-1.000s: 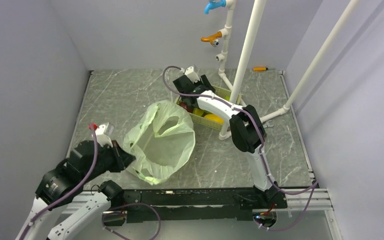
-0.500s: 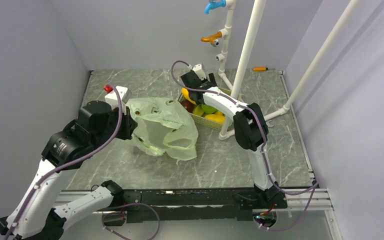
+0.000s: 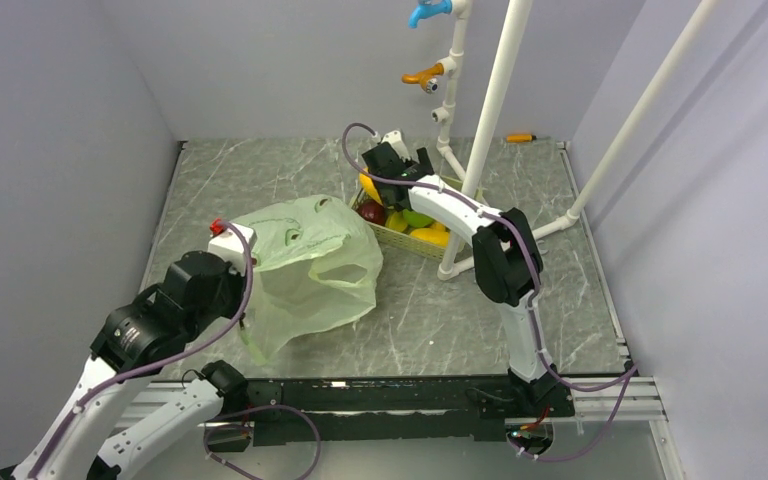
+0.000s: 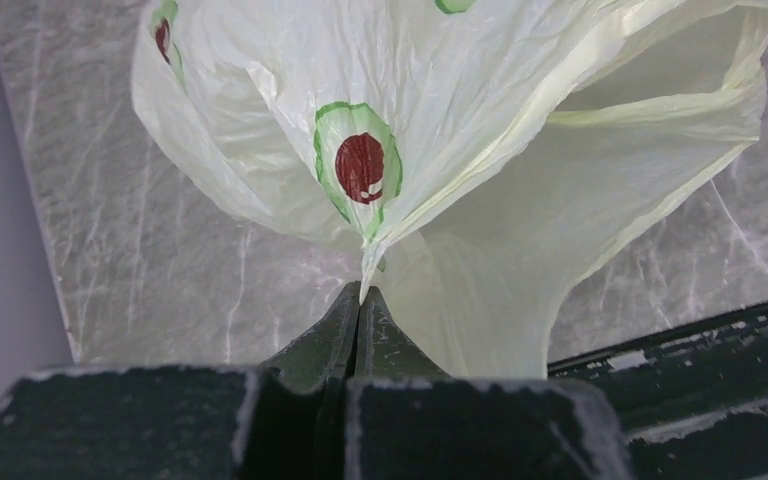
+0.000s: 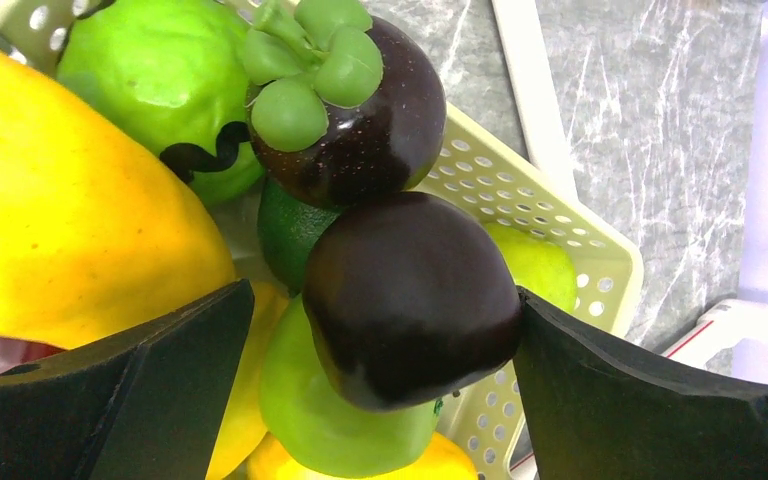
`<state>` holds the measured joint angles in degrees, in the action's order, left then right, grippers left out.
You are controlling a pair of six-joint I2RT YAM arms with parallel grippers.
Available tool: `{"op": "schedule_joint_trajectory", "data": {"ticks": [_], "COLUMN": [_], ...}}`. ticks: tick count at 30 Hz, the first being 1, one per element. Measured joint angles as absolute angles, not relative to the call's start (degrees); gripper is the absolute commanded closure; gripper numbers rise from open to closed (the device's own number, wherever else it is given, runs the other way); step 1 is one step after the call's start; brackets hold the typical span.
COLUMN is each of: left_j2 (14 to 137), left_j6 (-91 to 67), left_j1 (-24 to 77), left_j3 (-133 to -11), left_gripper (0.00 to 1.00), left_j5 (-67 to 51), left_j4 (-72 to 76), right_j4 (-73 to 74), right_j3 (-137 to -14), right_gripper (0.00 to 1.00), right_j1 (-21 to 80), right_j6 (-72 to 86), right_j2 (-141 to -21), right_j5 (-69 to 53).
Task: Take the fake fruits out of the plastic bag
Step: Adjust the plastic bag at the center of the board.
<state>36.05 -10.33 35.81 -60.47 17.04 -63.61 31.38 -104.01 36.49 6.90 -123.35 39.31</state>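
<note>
The fake fruits (image 3: 400, 212) are heaped in the beige slotted tray (image 5: 560, 215) at the far middle of the table (image 3: 260, 180). In the right wrist view, 1 dark purple fruit (image 5: 410, 300) lies on top, resting on a bright green round one (image 5: 340, 415). Beyond it sit a second dark purple fruit with a green calyx (image 5: 360, 110) and the green ball with a dark zigzag band (image 5: 150, 70). To the left is a big yellow oblong fruit (image 5: 60, 230), whose long axis slants from upper left to lower right in that view. A plain dark green oval fruit (image 5: 285, 240) shows between them.

The right gripper (image 5: 382, 292) is spread wide over the heap, its 2 fingers flanking the top purple fruit. A gap shows on the left side. The right finger meets the fruit's outline, but I cannot tell whether it touches.

The plastic bag (image 3: 310, 265) lies slumped on the table just left of the tray. Its long axis runs from the near left toward the far right, pointing at the tray. The left gripper (image 4: 360, 300) has its fingers pressed together, pinching a fold of the bag's film at the near-left end. From that pinch the bag fans away, and its mouth (image 4: 700, 80) gapes at the far right of the left wrist view. A printed green-and-red motif (image 4: 360, 165) faces the camera.
</note>
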Motion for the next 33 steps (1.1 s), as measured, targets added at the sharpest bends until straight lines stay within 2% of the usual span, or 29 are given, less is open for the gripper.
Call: {"op": "schedule_joint_trajectory", "data": {"ticks": [7,13,19,26,27,33], "left_j2": [34.85,42.19,51.48,56.86,57.25,61.63], "left_j6": [-10.74,-13.43,-11.86,-8.36,-8.12,-6.76], "left_j1": [35.81,33.28,17.50,3.79,2.42,-4.47], "left_j3": [-59.13,-59.68,-62.19,-63.13,-63.13,-66.65], "left_gripper": [0.97,1.00,1.00,0.86,0.83,0.14], "left_j5": [26.46,36.34,33.91,31.03,30.30,26.09], "left_j4": [-60.84,-58.24,-52.29,-44.69,-43.64,-41.01], "right_j4": [31.42,31.46,31.75,33.56,33.45,31.57], "right_j3": [-104.01,-104.01,-104.01,-100.62,-98.91,-87.00], "right_gripper": [0.01,0.01,0.01,0.01,0.01,0.01], "right_j1": [37.76,39.51,41.23,44.29,44.99,48.34], "right_j6": [6.66,6.37,5.98,6.04,6.26,7.40], "right_j2": [-121.21,-116.81,-113.03,-106.24,-103.98,-85.10], "right_j5": [38.87,38.46,38.41,31.81,29.36,15.25]}}
